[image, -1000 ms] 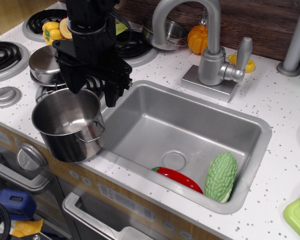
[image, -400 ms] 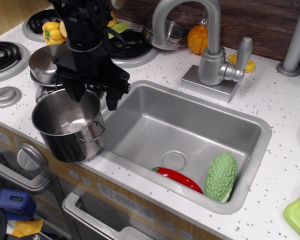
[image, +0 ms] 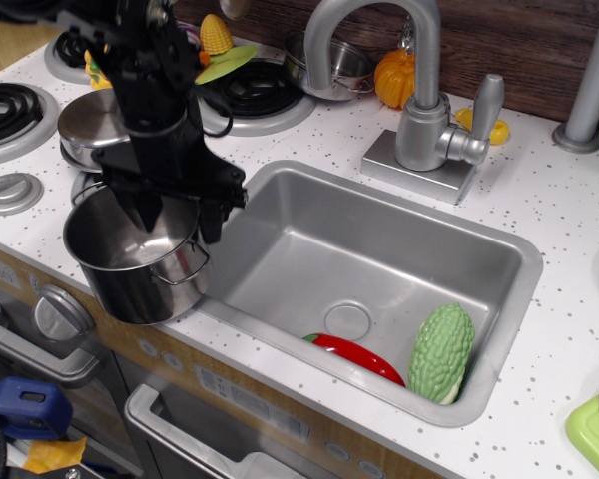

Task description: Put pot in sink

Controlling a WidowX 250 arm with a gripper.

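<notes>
The tall shiny steel pot [image: 140, 269] stands upright at the counter's front edge, just left of the sink [image: 280, 249], with a wire loop handle facing the sink. My black gripper [image: 178, 215] hangs over the pot's right rim with jaws open. One finger [image: 145, 212] is low inside the pot's mouth and the other [image: 213, 218] is outside its right wall, above the sink's left edge. I cannot tell whether the fingers touch the rim.
The sink holds a red item [image: 357, 357] and a bumpy green gourd [image: 441, 351] at the front right. The faucet [image: 419, 100] stands behind the sink. A domed flat pan [image: 88, 125] sits behind the pot. A small steel pot [image: 331, 66] and a pumpkin [image: 393, 80] are at the back.
My gripper has moved down and a little left, from above the pot's far rim to astride its right rim. The pot has not moved.
</notes>
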